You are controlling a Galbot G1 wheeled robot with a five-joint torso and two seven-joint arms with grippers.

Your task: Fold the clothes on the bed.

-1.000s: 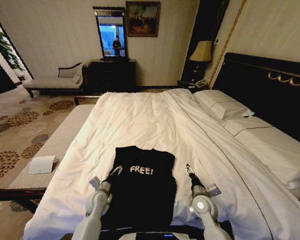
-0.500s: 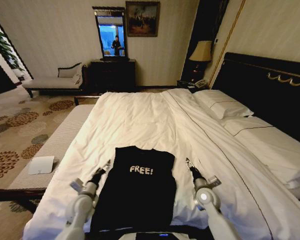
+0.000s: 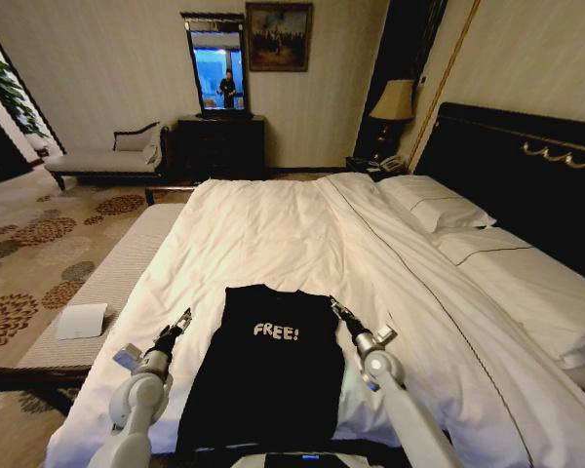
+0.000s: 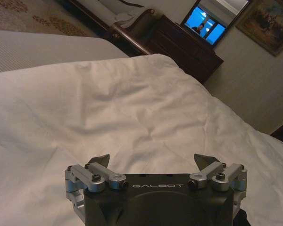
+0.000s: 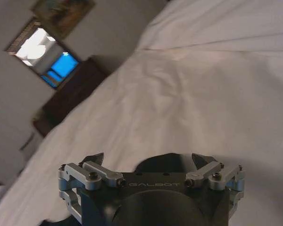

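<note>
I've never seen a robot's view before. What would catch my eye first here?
A black T-shirt with white "FREE!" lettering lies flat on the near end of a big white bed. Two grey arms reach in beside it: the left gripper, open, over the duvet off the shirt's left edge, and the right gripper, open, at its upper right corner.

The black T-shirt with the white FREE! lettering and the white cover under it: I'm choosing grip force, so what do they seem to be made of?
The black sleeveless T-shirt looks like soft matte knit fabric, probably cotton: it lies limp and flat, without shine. The white duvet on the bed looks like smooth woven cloth, likely cotton, judging by its soft creases. Both are guesses from looks alone.
</note>
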